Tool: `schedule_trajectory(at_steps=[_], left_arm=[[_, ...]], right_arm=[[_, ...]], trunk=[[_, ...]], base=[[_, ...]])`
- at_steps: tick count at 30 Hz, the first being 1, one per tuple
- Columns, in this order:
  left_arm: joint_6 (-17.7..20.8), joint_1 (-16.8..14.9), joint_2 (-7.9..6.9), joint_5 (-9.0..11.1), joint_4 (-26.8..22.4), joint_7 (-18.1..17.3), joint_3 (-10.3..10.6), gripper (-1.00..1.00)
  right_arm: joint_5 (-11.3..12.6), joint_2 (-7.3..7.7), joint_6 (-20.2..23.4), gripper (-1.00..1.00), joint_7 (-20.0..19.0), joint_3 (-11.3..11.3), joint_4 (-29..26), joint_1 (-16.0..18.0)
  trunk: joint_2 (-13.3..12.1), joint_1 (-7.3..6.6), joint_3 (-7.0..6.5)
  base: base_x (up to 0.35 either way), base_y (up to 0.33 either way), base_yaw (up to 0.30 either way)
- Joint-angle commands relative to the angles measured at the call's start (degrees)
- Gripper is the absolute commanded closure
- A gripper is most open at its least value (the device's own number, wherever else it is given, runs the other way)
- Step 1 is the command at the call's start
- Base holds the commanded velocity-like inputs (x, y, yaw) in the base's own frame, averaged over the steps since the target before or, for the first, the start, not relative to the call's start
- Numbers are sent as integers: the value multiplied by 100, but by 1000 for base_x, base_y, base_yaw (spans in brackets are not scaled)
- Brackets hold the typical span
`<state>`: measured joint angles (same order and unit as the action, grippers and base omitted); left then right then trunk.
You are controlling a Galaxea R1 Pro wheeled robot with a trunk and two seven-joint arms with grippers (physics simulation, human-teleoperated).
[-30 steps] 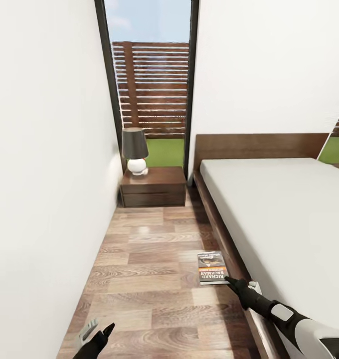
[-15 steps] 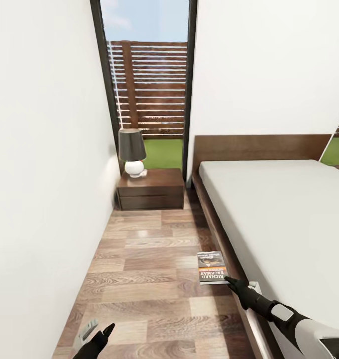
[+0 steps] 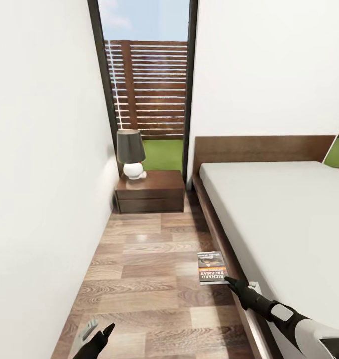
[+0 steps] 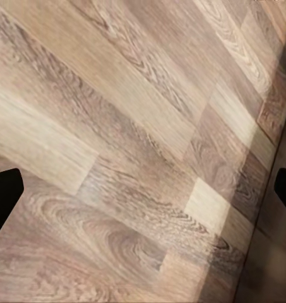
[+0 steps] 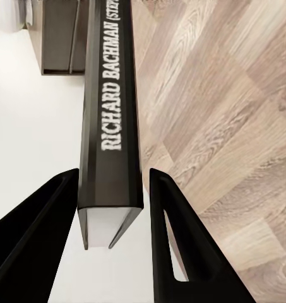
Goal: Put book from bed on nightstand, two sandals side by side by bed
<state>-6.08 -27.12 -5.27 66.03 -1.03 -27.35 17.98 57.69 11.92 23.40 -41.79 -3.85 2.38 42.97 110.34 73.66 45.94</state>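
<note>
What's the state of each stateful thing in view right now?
Dark grey paperback book with orange band: held above the floor, gripped at one edge.
Right gripper: fingers shut on the book.
Left gripper: open, holding nothing.
Glossy dark-brown wooden nightstand: drawer shut, lamp on top.
Dark-shaded lamp with white round base: upright, looks unlit.
Pale grey mattress bed: bare.

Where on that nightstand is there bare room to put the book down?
The nightstand top is bare from the lamp across to the edge nearest the bed; only the wall-side back corner is taken. The book is between the right gripper fingers.
</note>
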Motion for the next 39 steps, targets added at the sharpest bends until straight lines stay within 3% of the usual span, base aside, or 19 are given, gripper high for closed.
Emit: schedule_trajectory(at_steps=[1,39], left_arm=[[-25,-4,0,32,6,-14,48,-100],[-25,-4,-32,32,6,-16,48,-100]], right_arm=[[76,-1,44,100,-32,-11,17,10],[65,-5,50,100,-26,-19,17,10]], trunk=[[2,1,5],[2,1,5]], base=[[161,0,0],[161,0,0]])
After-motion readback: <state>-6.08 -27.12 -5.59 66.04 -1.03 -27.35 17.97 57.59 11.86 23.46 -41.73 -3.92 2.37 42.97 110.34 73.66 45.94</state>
